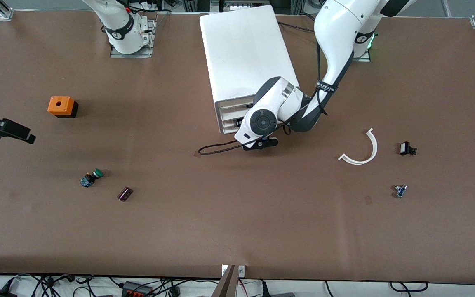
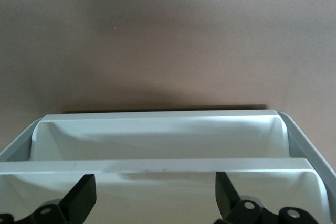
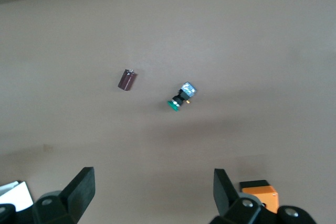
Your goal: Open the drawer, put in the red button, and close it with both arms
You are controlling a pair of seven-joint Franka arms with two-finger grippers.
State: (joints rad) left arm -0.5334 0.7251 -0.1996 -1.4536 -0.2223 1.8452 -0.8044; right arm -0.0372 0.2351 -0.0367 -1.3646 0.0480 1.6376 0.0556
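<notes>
Since the drawers face the front camera, the left gripper (image 2: 156, 192) is at the front of the white drawer cabinet (image 1: 245, 53), in the upper middle of the front view. Its fingers are spread with nothing between them, level with a pale handle lip (image 2: 157, 165). From above, the drawer fronts look flush with the cabinet, so I judge them shut.

The right gripper (image 3: 154, 190) hangs with its fingers apart and empty over the table (image 1: 237, 231) at the right arm's end. It is near an orange box with a hole in its top (image 1: 61, 106).

The only red piece I can find is a small dark red cylinder (image 1: 125, 194), probably the task's button. It lies on the bare table in the lower part of the view, just beside a green-capped push button (image 1: 91, 178), and it is outside the cabinet.

There is open table in front of the cabinet for a drawer to slide out. A black cable loop (image 1: 221, 147) sags there and could snag.

A white curved strip (image 1: 361, 150), a small black part (image 1: 406, 148) and a small blue part (image 1: 400, 190) lie well apart at the left arm's end, clear of both paths.
</notes>
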